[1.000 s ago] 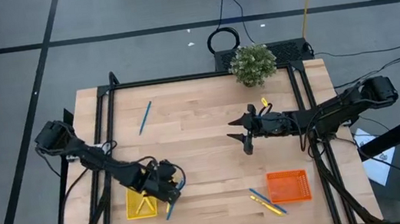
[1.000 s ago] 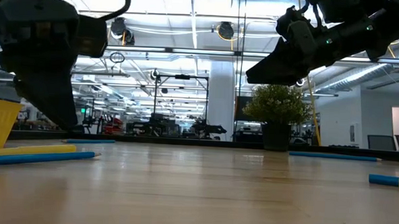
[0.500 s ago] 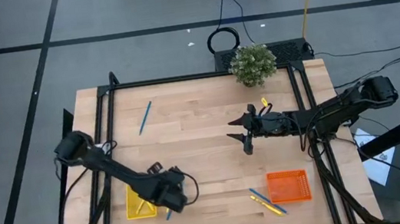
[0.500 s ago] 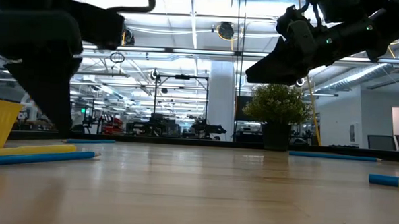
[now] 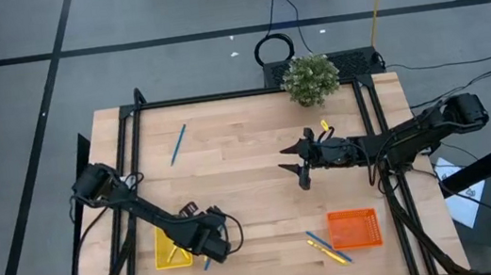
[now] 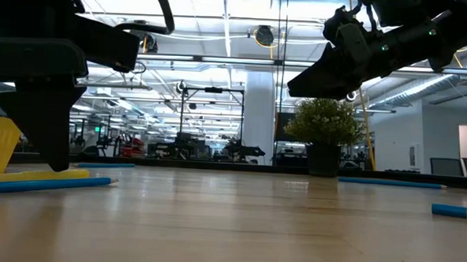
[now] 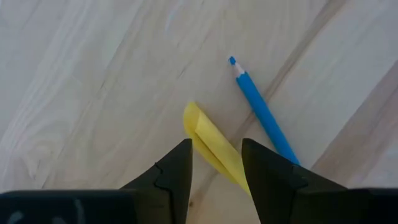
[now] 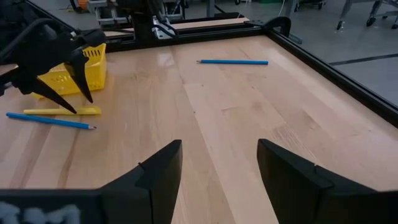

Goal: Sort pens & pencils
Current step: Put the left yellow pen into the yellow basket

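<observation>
Nearest the front edge, the left gripper (image 5: 214, 246) hangs low over the table (image 5: 248, 156) just right of the yellow basket (image 5: 168, 256). Its fingers (image 7: 171, 177) stand apart with nothing between them, straddling the end of a yellow pencil (image 7: 214, 151) that lies on the wood; a blue pen (image 7: 264, 112) lies just beside that pencil. From above, the gripper body hides most of both sticks, and only a short blue end (image 5: 207, 263) shows below it. A yellow pencil (image 5: 177, 253) lies inside the yellow basket, though how many are there is hard to make out.

Toward the front right, the orange basket (image 5: 353, 229) sits with a blue pen (image 5: 317, 242) and a yellow pencil (image 5: 334, 254) lying just left of it, close together, partly overlapping.

Farther back, the right gripper (image 5: 301, 170) is held above the table's middle right, fingers (image 8: 158, 174) open and empty. A small yellow object (image 5: 325, 128) by its arm is too small to identify.

Another blue pen (image 5: 178, 143) lies alone at the far left. A potted plant (image 5: 310, 79) stands at the far edge.
</observation>
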Controlling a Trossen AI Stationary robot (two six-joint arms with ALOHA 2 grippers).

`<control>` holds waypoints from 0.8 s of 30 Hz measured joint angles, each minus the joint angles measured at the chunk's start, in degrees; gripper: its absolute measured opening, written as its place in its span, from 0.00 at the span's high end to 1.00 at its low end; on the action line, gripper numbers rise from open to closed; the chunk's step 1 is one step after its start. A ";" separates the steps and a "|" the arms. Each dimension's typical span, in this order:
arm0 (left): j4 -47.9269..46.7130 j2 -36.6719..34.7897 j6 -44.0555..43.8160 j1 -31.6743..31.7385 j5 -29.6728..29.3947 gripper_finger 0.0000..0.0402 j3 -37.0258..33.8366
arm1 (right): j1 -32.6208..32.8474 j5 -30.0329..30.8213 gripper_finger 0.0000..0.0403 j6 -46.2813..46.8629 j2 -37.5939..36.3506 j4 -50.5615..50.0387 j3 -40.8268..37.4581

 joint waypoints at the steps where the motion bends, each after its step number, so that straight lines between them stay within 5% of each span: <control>1: 0.10 0.00 0.00 0.02 -0.03 0.64 0.00 | 0.00 0.00 0.51 0.00 0.00 0.00 0.00; 24: 4.54 -0.25 3.26 2.27 1.76 0.67 -4.48 | -0.02 0.02 0.51 0.02 0.00 0.00 -0.02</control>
